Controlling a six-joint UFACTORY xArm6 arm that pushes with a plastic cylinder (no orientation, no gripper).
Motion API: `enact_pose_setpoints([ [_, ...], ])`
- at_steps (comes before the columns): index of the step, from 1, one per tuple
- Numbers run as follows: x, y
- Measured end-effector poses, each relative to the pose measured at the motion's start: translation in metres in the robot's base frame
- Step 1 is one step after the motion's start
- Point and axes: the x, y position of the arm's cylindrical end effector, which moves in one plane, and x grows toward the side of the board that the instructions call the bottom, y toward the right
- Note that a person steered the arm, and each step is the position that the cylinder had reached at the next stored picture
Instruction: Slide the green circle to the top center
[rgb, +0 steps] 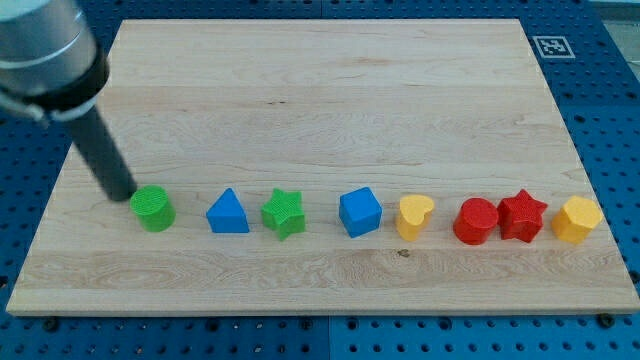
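Note:
The green circle (152, 208) sits on the wooden board (320, 90) at the view's lower left, first in a row of blocks. My tip (121, 193) rests on the board just to the left of the green circle and slightly above it, touching or nearly touching its edge. The dark rod rises from there toward the view's top left corner.
To the right of the green circle, in a row: a blue triangle (228, 212), a green star (284, 213), a blue cube (360, 212), a yellow heart (414, 216), a red round block (475, 221), a red star (522, 215), a yellow hexagon (577, 219).

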Motion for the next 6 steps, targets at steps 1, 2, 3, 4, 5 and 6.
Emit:
enact_pose_setpoints([
  [1, 0.038, 0.04],
  [2, 0.031, 0.089],
  [3, 0.016, 0.072],
  [4, 0.044, 0.046],
  [5, 0.047, 0.032],
  [6, 0.018, 0.028],
])
